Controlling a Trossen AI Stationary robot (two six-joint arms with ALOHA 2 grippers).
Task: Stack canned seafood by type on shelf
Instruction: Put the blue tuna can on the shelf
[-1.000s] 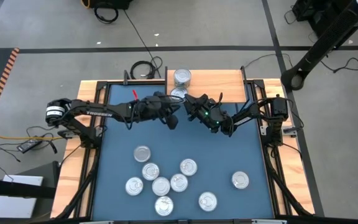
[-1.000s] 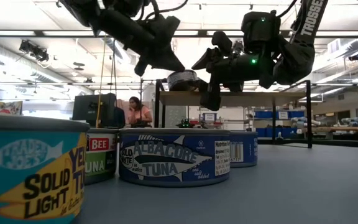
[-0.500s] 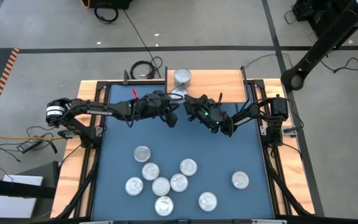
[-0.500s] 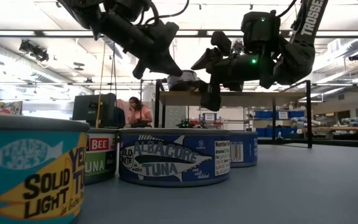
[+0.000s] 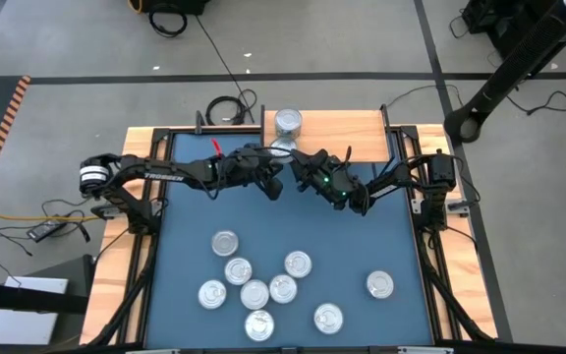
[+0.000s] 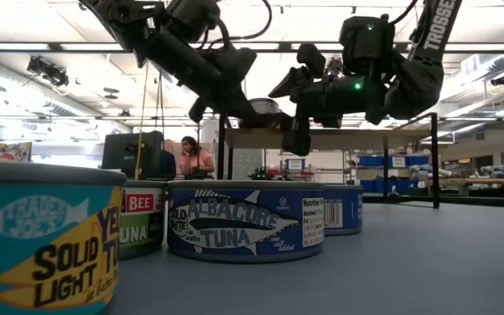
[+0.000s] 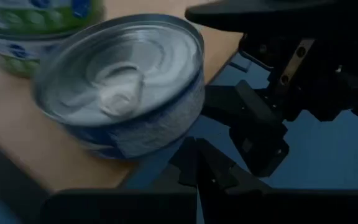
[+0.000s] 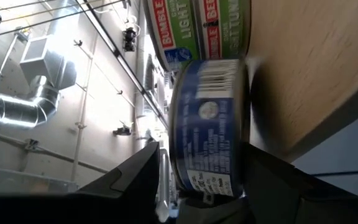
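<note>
A blue-labelled can (image 5: 281, 147) (image 7: 123, 87) (image 8: 210, 118) sits at the near edge of the light-wood shelf (image 5: 342, 133) (image 6: 348, 138). My right gripper (image 5: 301, 160) (image 6: 294, 112) is turned on its side and shut on this can. My left gripper (image 5: 275, 175) (image 6: 261, 118) is shut and slants down. Its tips (image 7: 194, 149) stand just before the can's side wall, at the shelf's edge. Two green-labelled cans (image 5: 287, 121) (image 8: 197, 25) are stacked farther back on the shelf. Several more cans (image 5: 263, 290) lie on the blue table. My right gripper has the blue can between its two fingers, one over the lid (image 7: 185, 31) and one (image 8: 272, 186) under the bottom. It comes in about level from the table's right. The can stays upright with its bottom on the shelf's near edge. Whether my left gripper's shut tips touch the can's wall, I cannot tell.
Several cans lie flat in a loose group on the near half of the table, one apart at the right (image 5: 379, 285). In the low view a teal can (image 6: 42, 236) and a blue albacore can (image 6: 243, 219) stand close. The shelf's black legs (image 6: 434, 157) rise at the far edge.
My left gripper has sunk and gone a little toward the table's right, closer to the blue can at the shelf's edge, and stayed shut. It now stands in front of part of that can in the low view. My right gripper and the can have kept still.
</note>
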